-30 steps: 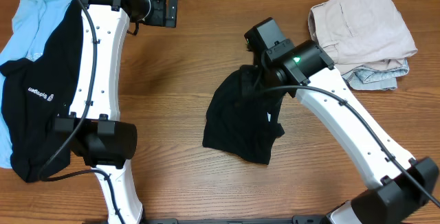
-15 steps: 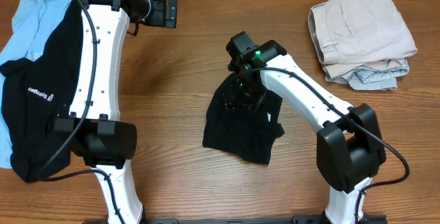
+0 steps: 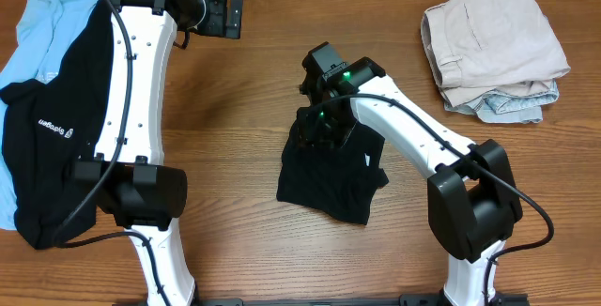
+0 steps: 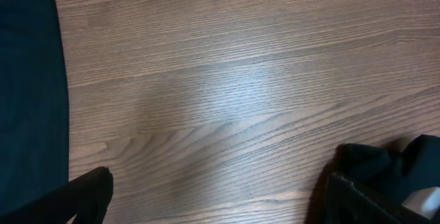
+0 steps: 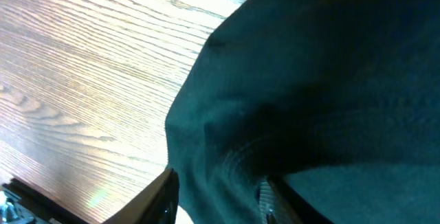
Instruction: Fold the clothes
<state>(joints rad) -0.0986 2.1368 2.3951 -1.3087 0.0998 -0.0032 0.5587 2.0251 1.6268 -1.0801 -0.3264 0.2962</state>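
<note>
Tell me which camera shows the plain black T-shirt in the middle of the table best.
The overhead view: it shows the plain black T-shirt nearly whole, crumpled on the wooden table. The right wrist view shows only a close-up of its fabric; the left wrist view, just a dark scrap at lower right, probably it.

fig. robot test bench, lab-like rather than domestic. two white jointed machines, the left arm [image 3: 131, 81] and the right arm [image 3: 413, 137], are mounted at the lower edge of a bare wood-grain table [image 3: 235, 156] that fills the frame. a green status light [image 3: 346, 74] glows on the right arm. clothes lie in separate lots: a heap of garments [image 3: 42, 109] at the left edge, a black shirt [image 3: 329, 179] at centre, a folded stack [image 3: 493, 48] at upper right.
</note>
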